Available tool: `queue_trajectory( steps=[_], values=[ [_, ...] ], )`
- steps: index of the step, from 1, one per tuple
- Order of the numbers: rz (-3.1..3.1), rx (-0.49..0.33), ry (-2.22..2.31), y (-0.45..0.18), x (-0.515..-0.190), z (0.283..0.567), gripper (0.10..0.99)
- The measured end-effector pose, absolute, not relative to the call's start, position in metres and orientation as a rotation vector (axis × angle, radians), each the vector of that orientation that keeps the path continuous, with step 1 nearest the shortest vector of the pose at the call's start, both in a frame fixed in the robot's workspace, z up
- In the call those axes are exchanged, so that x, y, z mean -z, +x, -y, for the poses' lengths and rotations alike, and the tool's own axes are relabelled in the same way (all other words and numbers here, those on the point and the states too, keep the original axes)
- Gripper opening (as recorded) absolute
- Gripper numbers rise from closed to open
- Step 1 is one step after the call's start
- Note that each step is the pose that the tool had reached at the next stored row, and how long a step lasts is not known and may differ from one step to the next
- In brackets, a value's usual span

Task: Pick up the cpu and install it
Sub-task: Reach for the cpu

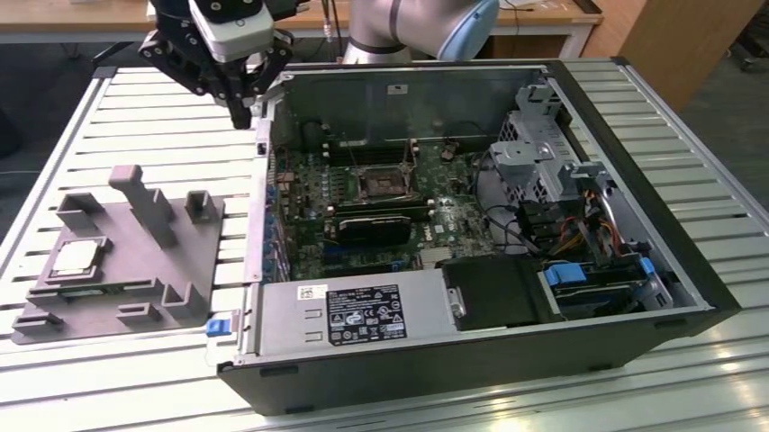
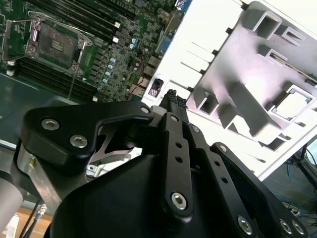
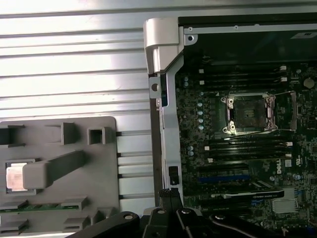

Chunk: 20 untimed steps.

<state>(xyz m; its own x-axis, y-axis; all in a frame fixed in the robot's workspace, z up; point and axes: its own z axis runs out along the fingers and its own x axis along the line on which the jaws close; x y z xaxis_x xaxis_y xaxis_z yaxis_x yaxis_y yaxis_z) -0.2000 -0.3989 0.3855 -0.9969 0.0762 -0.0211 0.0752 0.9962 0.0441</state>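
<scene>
The cpu (image 1: 75, 256) lies flat with its shiny metal top facing up, seated in a square recess of the grey block (image 1: 132, 265) that rests on the slatted table (image 1: 108, 126) beside the open computer case (image 1: 397, 85). It is square, so it has no long axis. Its sides run parallel with the recess walls and so with the edges of the block. The top is a pale, bright silver plate with a thin tan border showing around it, and in both wrist views it glares almost white. Its recess sits in the part of the block farthest from the case, and in the first wrist view the head of a slanting post (image 3: 54, 168) of the block covers one edge of it. The tool (image 1: 244, 115) hangs well apart from the cpu, up in the air above the corner of the case wall that faces the block, with the whole width of the block between the two. Its ribbed fingertips (image 2: 172, 100) are pressed together and hold nothing. Inside the case, on the green motherboard (image 1: 315, 245), the metal-framed socket (image 3: 246, 114) is bare, with no chip in it.
</scene>
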Motion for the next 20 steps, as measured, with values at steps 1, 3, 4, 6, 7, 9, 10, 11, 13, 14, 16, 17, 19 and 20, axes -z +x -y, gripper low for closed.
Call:
queue_trajectory(
  steps=[1, 3, 4, 6, 7, 9, 10, 11, 13, 14, 16, 17, 19, 20],
  values=[
    [-3.116, -0.068, 0.118, -0.2005, -0.3854, 0.3989, 0.106],
    [-3.116, -0.067, 0.118, -0.2014, -0.3853, 0.3989, 0.106],
    [-3.116, -0.068, 0.118, -0.2019, -0.3852, 0.3989, 0.106],
    [-3.116, -0.068, 0.118, -0.2027, -0.3851, 0.3989, 0.106],
    [-3.116, -0.068, 0.118, -0.2032, -0.3850, 0.3989, 0.106],
    [-3.116, -0.068, 0.118, -0.2040, -0.3848, 0.3989, 0.106],
    [-3.116, -0.068, 0.118, -0.2045, -0.3848, 0.3989, 0.106],
    [-3.116, -0.068, 0.118, -0.2050, -0.3847, 0.3989, 0.106],
    [-3.116, -0.067, 0.118, -0.2058, -0.3846, 0.3989, 0.106],
    [-3.116, -0.068, 0.118, -0.2062, -0.3845, 0.3990, 0.106],
    [-3.116, -0.068, 0.118, -0.2072, -0.3843, 0.3989, 0.106],
    [-3.116, -0.068, 0.118, -0.2077, -0.3843, 0.3990, 0.106],
    [-3.116, -0.068, 0.118, -0.2087, -0.3842, 0.3989, 0.106],
    [-3.116, -0.068, 0.118, -0.2091, -0.3840, 0.3989, 0.106]
  ],
)
